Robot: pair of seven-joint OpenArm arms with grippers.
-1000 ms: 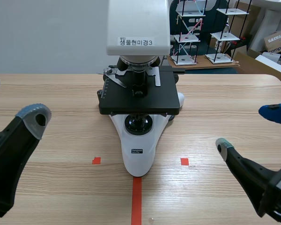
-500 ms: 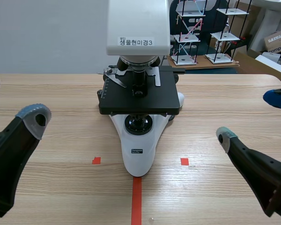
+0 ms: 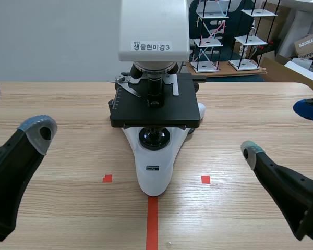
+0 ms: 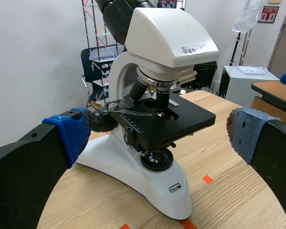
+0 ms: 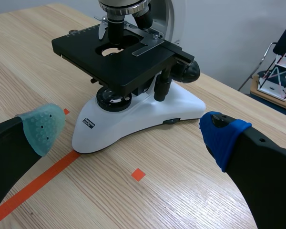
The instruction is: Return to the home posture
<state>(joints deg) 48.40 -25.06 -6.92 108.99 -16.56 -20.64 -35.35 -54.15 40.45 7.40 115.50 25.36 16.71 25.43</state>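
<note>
A white microscope point(image 3: 154, 47) with a black stage point(image 3: 155, 109) stands in the middle of the wooden table point(image 3: 68, 104); it also shows ahead of each gripper in the wrist views as the microscope point(image 4: 152, 124) and the microscope point(image 5: 133, 81). My left gripper point(image 3: 13, 112) sits low at the table's left, open and empty, its blue and grey pads wide apart point(image 4: 152, 133). My right gripper point(image 3: 281, 130) sits low at the right, open and empty as well point(image 5: 133, 129). Neither gripper touches the microscope.
Orange-red tape marks lie in front of the microscope's base. Behind the table stand wire racks point(image 3: 214, 36) and cardboard boxes point(image 3: 309, 47). Bare table lies to both sides of the microscope.
The right gripper's far blue fingertip has risen and drawn back toward the right edge in the scene view. The left arm has kept still.
</note>
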